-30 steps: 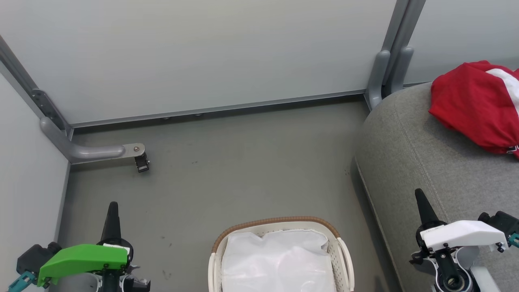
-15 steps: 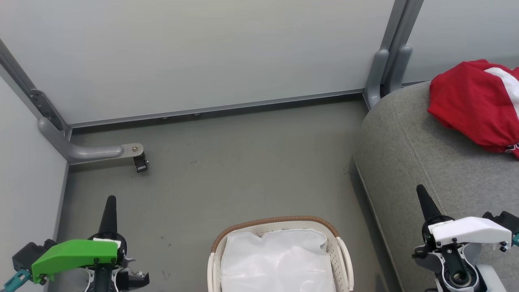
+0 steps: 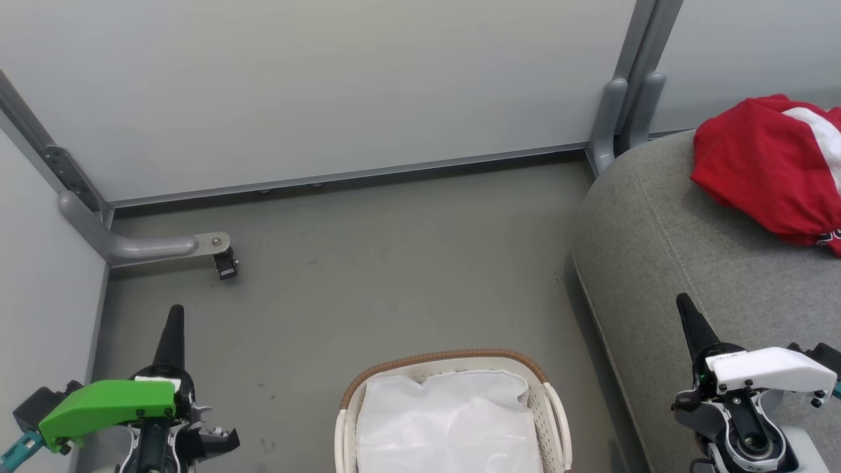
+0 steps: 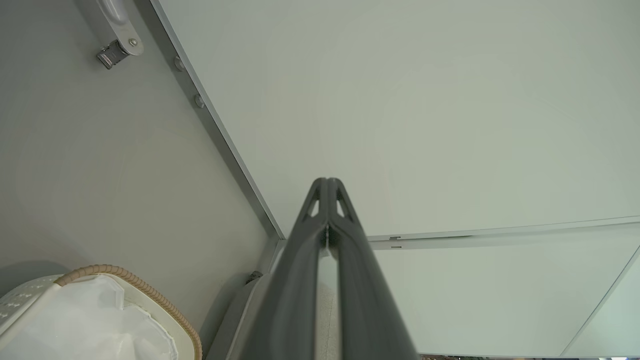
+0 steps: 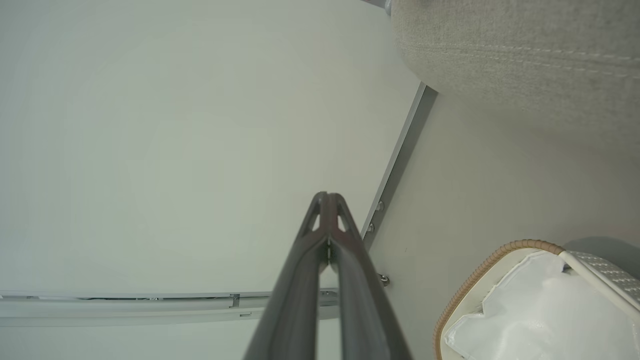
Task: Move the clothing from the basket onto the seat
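Grey floor [image 3: 394, 263] meets pale wall panels [image 3: 328, 85]. Bright red fabric clothing [image 3: 755, 171] with a white stripe lies on the grey upholstered seat [image 3: 657, 249], upper right; the oval white perforated basket [image 3: 447, 357] sits bottom centre. Left gripper [image 3: 174, 318] and right gripper [image 3: 684, 309], in the lower corners, are pinched together, empty.

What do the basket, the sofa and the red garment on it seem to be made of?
The basket looks like glossy white plastic, its wall punched with small holes; its brown rim looks woven, perhaps rattan or imitation. The sofa seems covered in matt grey woven cloth with stitched seams. The red garment looks like soft fabric, judging by its folds.
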You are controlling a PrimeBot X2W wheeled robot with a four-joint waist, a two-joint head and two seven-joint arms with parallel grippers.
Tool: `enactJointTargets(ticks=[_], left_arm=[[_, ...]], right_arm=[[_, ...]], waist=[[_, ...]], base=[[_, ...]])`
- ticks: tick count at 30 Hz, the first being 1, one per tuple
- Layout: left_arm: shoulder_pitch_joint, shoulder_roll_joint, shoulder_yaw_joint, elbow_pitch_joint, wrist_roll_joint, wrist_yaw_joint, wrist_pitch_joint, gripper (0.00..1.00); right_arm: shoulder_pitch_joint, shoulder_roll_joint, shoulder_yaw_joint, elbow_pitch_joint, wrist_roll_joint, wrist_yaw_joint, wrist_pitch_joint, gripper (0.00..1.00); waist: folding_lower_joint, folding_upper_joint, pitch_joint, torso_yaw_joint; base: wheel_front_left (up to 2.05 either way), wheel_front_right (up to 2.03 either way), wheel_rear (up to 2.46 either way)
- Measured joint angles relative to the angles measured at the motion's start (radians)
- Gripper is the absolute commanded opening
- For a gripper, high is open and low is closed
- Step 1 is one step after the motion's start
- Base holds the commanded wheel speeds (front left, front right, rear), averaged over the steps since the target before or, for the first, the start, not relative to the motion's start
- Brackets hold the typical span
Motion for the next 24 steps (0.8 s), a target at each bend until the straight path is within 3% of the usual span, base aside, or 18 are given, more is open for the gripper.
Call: enactJointTargets(ticks=[24], left_arm=[[-0.024, 0.000, 0.025, -0.017, -0.156, 0.007, 0.046, 0.00]], right_arm=[[-0.009, -0.014, -0.005, -0.011, 0.186, 0.000, 0.034, 0.00]], waist=[[0.0000, -0.0001, 0.003, -0.007]], base=[[0.00, 0.00, 0.00]])
